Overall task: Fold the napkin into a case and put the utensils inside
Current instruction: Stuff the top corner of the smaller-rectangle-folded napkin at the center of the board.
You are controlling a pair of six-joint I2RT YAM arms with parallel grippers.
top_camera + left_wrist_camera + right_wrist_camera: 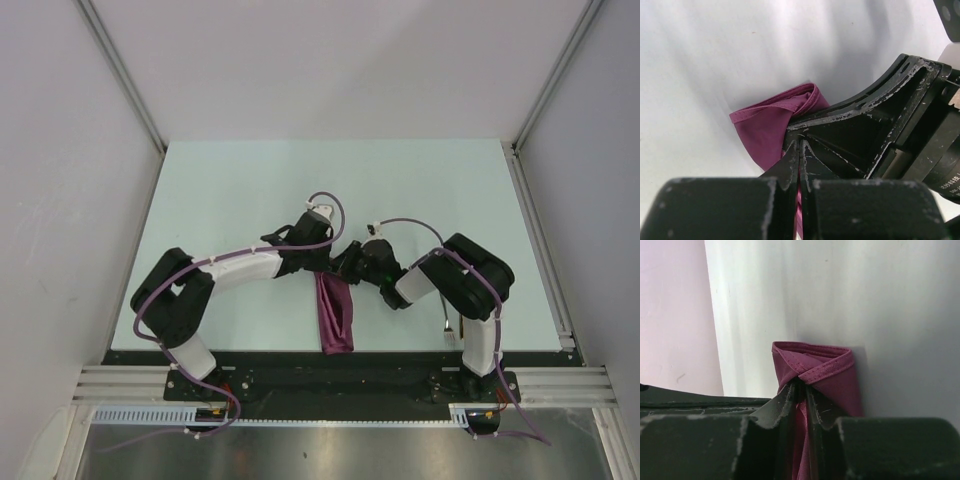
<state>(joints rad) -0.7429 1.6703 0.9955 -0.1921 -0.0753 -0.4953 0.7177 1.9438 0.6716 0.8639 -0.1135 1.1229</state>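
We see the napkin (pixel 336 315) folded into a narrow strip at the lower centre of the pale tabletop (pixel 250 190). The wrist views show the left tool (pixel 799 148) and right tool (pixel 800 390) each clamped on its folded end. Only the top view shows a silver utensil (pixel 450 330) at lower right, well apart.

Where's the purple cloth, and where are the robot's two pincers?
napkin (pixel 336 318), top view, middle of the folded strip.
left pincer (pixel 799 148), left wrist view, where its tips pinch the napkin.
right pincer (pixel 800 388), right wrist view, between its tips gripping the napkin.
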